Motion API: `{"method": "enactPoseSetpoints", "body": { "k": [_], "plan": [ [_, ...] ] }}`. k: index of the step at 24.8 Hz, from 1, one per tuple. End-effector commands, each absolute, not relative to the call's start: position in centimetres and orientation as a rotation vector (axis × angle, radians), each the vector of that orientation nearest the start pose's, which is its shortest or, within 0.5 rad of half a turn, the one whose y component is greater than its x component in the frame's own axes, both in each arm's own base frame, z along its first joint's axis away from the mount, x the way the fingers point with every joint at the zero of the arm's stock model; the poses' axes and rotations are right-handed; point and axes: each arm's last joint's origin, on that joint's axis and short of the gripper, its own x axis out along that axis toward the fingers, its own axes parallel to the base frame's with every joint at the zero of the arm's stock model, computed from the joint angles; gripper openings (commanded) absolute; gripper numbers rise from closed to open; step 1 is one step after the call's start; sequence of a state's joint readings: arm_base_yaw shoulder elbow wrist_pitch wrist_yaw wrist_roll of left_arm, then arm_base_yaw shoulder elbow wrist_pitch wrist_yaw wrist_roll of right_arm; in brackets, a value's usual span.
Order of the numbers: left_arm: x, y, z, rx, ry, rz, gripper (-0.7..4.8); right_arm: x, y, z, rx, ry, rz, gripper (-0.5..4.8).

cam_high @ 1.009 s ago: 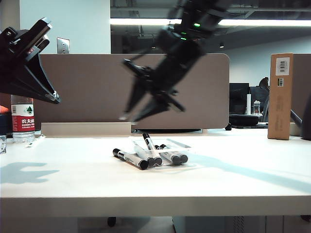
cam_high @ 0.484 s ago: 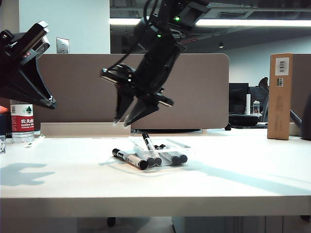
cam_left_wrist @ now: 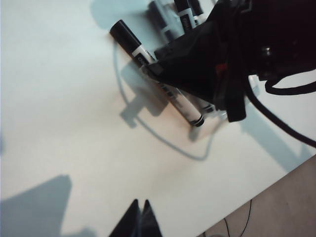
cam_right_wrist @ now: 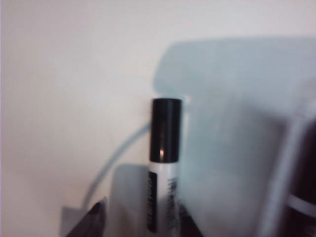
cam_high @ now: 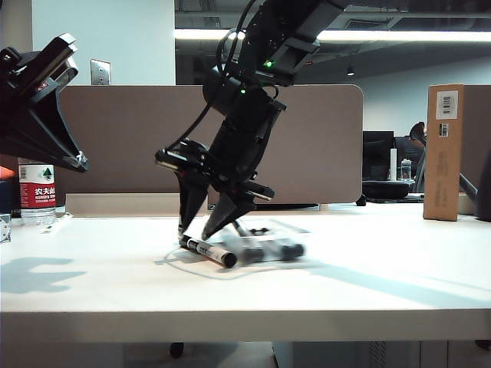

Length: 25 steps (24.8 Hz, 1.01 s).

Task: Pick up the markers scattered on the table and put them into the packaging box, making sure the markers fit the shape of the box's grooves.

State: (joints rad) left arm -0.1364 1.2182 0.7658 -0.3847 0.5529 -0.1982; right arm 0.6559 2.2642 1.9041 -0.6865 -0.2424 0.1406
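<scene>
One marker (cam_high: 209, 251) (cam_left_wrist: 129, 42) lies loose on the white table (cam_high: 368, 291), just in front of the clear packaging box (cam_high: 270, 250), which holds several more markers and looks blurred. My right gripper (cam_high: 194, 232) (cam_right_wrist: 144, 205) has reached across and points down over the loose marker (cam_right_wrist: 164, 148). It is open, with one finger on each side of the barrel near the capped end. My left gripper (cam_high: 81, 161) (cam_left_wrist: 139, 203) hangs high at the left, shut and empty, well away from the markers.
A water bottle (cam_high: 36, 192) stands at the back left of the table. A tall brown cardboard carton (cam_high: 443, 152) stands at the back right. A beige divider panel (cam_high: 130, 138) runs behind the table. The front edge (cam_high: 245, 326) is near the camera.
My right gripper came down and to the left from mid-air onto the loose marker, and its jaws spread wider. The packaging box now looks blurred. The left arm stayed put.
</scene>
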Motion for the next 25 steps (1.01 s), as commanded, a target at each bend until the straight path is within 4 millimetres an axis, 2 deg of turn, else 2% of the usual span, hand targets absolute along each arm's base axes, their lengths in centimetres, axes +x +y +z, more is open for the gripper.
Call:
{"method": "enactPoseSetpoints", "body": {
  "k": [1,10,15,18,22,25],
  "plan": [
    [23.2,-4.8,23.1,-0.349,0.898,-0.57,0.04,38.2,30.3,20.0,-0.121,1.075,0.723,1.81],
    [23.3,-4.8,23.2,-0.347,0.889,-0.571,0.03,38.1,30.5,19.5,-0.143,1.091,0.714,1.8],
    [23.4,-4.8,23.2,-0.345,0.879,-0.573,0.03,37.7,30.8,18.1,-0.179,1.141,0.686,1.79],
    [23.4,-4.8,23.2,-0.344,0.879,-0.573,0.04,37.6,31.0,17.7,-0.203,1.143,0.659,1.27],
    [23.4,-4.8,23.2,-0.344,0.879,-0.572,0.04,37.6,31.2,18.1,-0.209,1.131,0.655,-0.09],
    [23.5,-4.7,23.3,-0.337,0.871,-0.559,0.04,37.7,31.4,18.9,-0.2,1.115,0.656,-0.08]
  ]
}}
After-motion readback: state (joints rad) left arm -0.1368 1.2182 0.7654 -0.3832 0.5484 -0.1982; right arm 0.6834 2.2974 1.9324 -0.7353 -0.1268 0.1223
